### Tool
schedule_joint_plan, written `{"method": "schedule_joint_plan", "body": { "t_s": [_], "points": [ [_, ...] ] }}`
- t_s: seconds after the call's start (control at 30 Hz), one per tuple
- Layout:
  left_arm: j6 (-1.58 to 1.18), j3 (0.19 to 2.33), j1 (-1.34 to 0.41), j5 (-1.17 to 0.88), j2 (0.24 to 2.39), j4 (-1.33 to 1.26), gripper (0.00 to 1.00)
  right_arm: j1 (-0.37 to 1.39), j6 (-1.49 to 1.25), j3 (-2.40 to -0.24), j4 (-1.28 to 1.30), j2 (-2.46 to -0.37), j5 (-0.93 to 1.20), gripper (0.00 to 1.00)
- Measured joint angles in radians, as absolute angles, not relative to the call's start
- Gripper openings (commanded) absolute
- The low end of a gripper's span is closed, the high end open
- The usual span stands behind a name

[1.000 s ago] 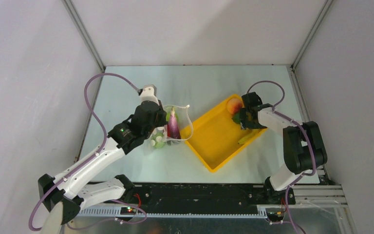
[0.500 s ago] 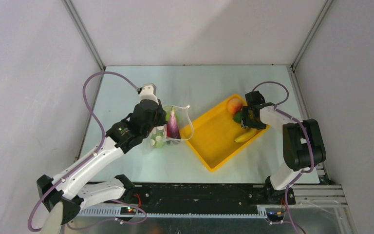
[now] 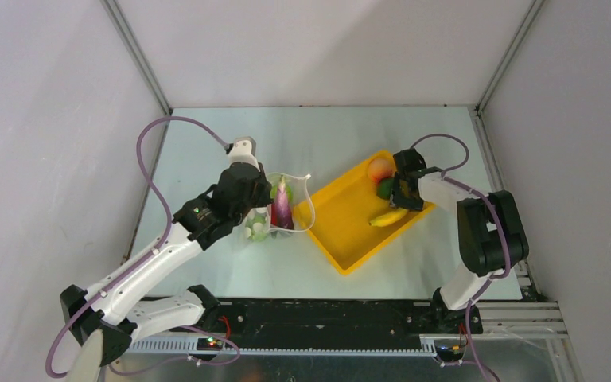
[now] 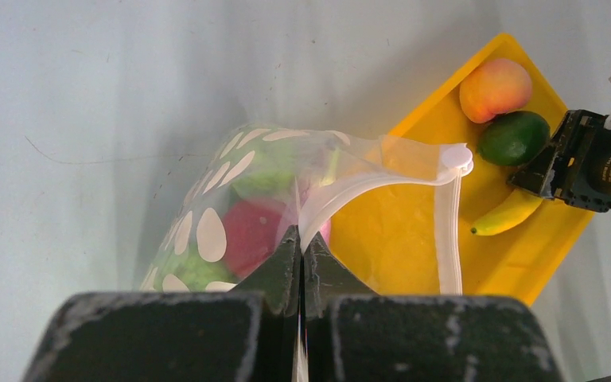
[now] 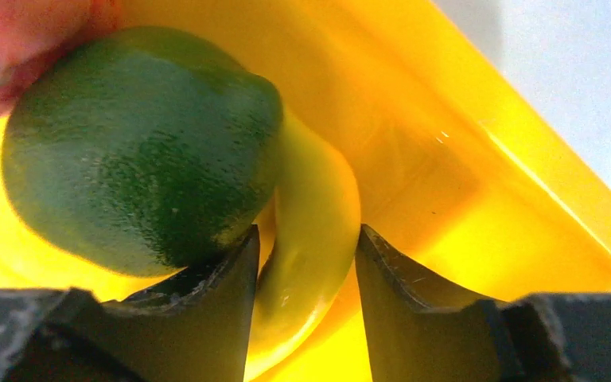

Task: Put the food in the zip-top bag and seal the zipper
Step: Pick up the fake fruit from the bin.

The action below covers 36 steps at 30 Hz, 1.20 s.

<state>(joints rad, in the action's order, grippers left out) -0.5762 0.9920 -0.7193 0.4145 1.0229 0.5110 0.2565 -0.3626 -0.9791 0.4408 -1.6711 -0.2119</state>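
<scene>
- Nearest the arm bases, on the left half of the table [image 3: 207, 263], the left gripper [image 4: 302, 248] has its jaws pressed together on the upper edge of the zip-top bag [image 4: 231, 167], pinching the plastic right at the mouth.
- From that pinch the zipper [image 4: 447, 231] runs away as a white strip, arcs up to a rounded end and then drops straight down, so the mouth gapes toward the yellow tray [image 4: 437, 119].
- Through the dotted plastic the left wrist view shows a red tomato [image 4: 247, 231] low in the bag with green produce [image 4: 266, 171] above it.
- From the top view the purple eggplant [image 3: 284, 205] lies inside the bag [image 3: 298, 187], just beside the left gripper [image 3: 264, 211].
- Just right of the bag sits the tray [image 3: 342, 239], turned diagonally, its near corner pointing at the bases.
- The yellow banana [image 3: 388, 217] lies in the tray toward its right rim.
- The right gripper [image 5: 306, 270] grips the banana [image 5: 310, 239], one finger on each side and the fruit filling the gap between them.
- The green round fruit [image 5: 143, 143] rests against the banana and touches the left finger of that gripper.
- Farther back, the green fruit [image 3: 384, 189] sits just beside the right gripper [image 3: 402, 195] in the top view.
- The peach [image 3: 379, 169] lies in the tray's far corner, touching the green fruit.
</scene>
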Motion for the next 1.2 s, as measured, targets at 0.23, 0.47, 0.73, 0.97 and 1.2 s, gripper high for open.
{"method": "schedule_joint_plan", "body": {
  "t_s": [0.23,0.47,0.73,0.97,1.2],
  "points": [
    [-0.579,0.992,-0.719,0.415,1.023,0.519,0.0,0.295,-0.473,-1.036,0.55,-1.71,-0.338,0.34],
    [-0.586,0.992,-0.719,0.415,1.022,0.519,0.0,0.342,-0.559,-1.063,0.645,-1.71,-0.44,0.18],
    [-0.599,0.992,-0.719,0.414,1.021,0.521,0.0,0.371,-0.612,-1.063,0.65,-1.64,-0.495,0.11],
    [-0.606,0.992,-0.719,0.414,1.02,0.527,0.0,0.408,-0.645,-1.063,0.642,-1.523,-0.572,0.1],
    [-0.613,0.995,-0.719,0.404,1.019,0.537,0.0,0.492,-0.632,-1.063,0.625,-1.418,-0.68,0.09]
  ]
}}
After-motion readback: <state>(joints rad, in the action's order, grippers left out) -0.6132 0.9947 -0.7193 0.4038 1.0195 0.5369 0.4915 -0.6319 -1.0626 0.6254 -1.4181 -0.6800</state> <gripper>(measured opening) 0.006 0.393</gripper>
